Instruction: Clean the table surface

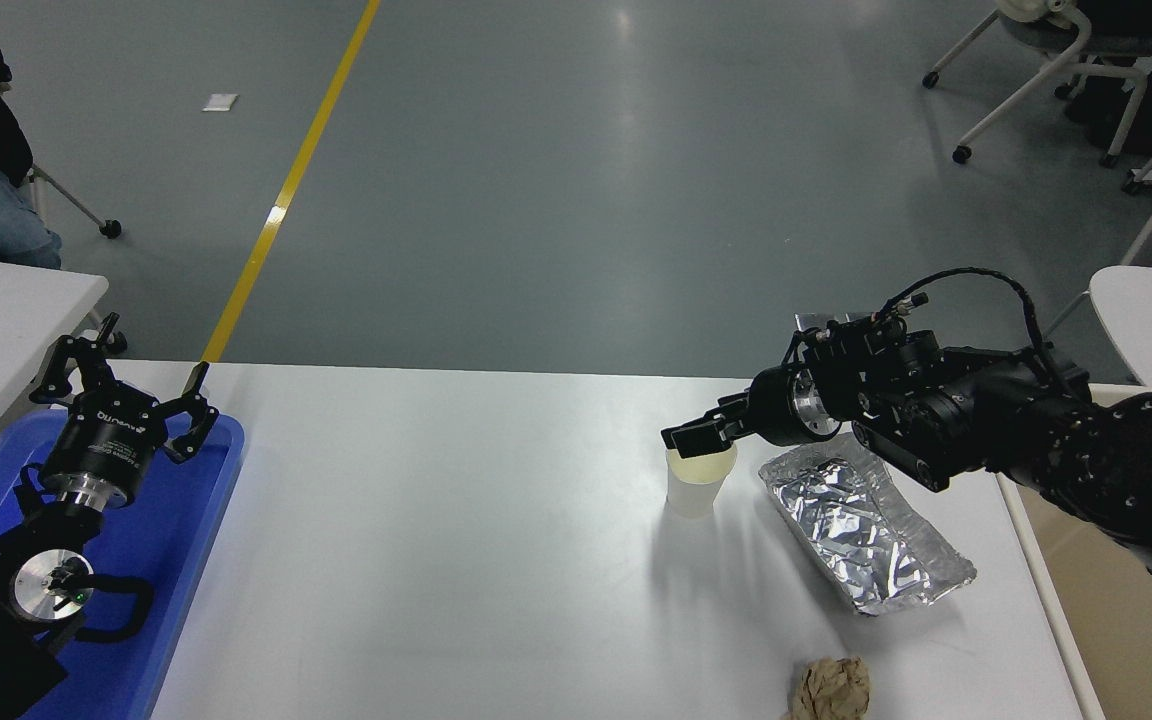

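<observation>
**When closing on the cup, go gently**

Parked at the lower left over the blue tray (176, 540), with the left gripper (126, 385) splayed wide and holding nothing. Moving right across the table surface (436, 550): broad, white, matte, filling the middle of the view, bare through its centre.

Then on to the paper cup (698, 490), upright, with the right gripper (686, 437) right at its far rim. Impossible to say from this angle whether spread or closed. Looks like the reach-in before a grab. Best to come down straight, take the wall just under the rim, squeeze lightly so as not to crush or tip it, then lift clear before swinging away.

Just beside the cup, a crinkled foil tray (861, 535); near the front edge, a brown paper wad (833, 690). Past the table's right end, a beige bin (1116, 600), probably the drop point.

Beyond: grey floor, a yellow line (286, 190), wheeled chairs (1036, 60) at top right.
</observation>
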Controlling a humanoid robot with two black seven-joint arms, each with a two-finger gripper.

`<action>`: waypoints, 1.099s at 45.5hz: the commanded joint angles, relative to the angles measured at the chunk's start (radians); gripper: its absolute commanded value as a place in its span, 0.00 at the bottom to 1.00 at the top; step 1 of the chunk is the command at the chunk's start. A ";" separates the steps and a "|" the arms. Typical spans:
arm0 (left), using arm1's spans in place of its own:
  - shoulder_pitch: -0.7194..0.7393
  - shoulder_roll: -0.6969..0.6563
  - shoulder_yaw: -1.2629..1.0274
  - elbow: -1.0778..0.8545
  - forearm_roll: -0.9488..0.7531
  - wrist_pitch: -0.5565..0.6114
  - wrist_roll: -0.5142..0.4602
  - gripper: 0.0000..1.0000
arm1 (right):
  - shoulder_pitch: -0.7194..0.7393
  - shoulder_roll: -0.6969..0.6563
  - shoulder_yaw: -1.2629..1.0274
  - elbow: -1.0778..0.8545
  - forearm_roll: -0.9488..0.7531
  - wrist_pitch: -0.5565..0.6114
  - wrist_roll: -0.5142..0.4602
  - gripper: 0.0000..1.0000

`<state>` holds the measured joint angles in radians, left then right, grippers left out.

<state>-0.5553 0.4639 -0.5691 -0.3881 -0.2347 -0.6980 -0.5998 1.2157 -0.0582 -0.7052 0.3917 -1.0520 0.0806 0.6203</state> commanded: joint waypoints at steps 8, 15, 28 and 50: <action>0.000 -0.001 0.000 0.000 0.000 0.000 0.000 1.00 | -0.057 -0.003 -0.046 -0.080 0.000 -0.065 0.013 0.82; 0.000 0.001 0.000 0.000 0.000 0.000 0.000 1.00 | -0.076 -0.002 -0.046 -0.099 0.000 -0.071 0.013 0.82; 0.000 -0.001 0.000 0.000 0.000 0.000 0.000 1.00 | -0.088 0.001 -0.046 -0.099 0.001 -0.073 0.013 0.82; 0.000 -0.001 0.000 0.000 0.000 0.000 0.000 1.00 | -0.088 0.008 -0.069 -0.099 -0.002 -0.065 0.013 0.02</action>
<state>-0.5553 0.4640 -0.5691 -0.3881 -0.2347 -0.6979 -0.5998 1.1289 -0.0520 -0.7546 0.2939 -1.0522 0.0098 0.6335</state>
